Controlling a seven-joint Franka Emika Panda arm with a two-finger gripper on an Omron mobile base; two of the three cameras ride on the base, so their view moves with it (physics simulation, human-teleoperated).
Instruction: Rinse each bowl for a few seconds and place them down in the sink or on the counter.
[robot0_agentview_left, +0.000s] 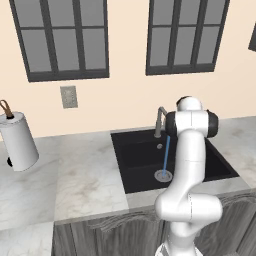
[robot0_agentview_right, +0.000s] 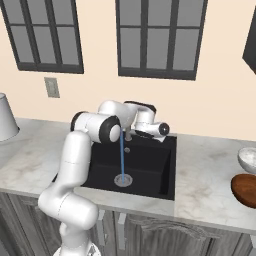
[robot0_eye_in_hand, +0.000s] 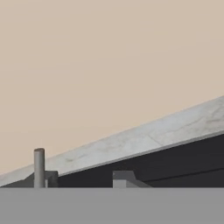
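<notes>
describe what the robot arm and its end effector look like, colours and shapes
The arm is glossy white, built of rounded tube-like links with bulbous elbows and dark, near-black bands at the joints. The end effector is a short white block ending in a dark rounded cap. No cables or markings show on it.

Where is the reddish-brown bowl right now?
In the right base view the reddish-brown bowl sits on the counter at the far right edge, right of the sink, just below a pale bowl.
</notes>
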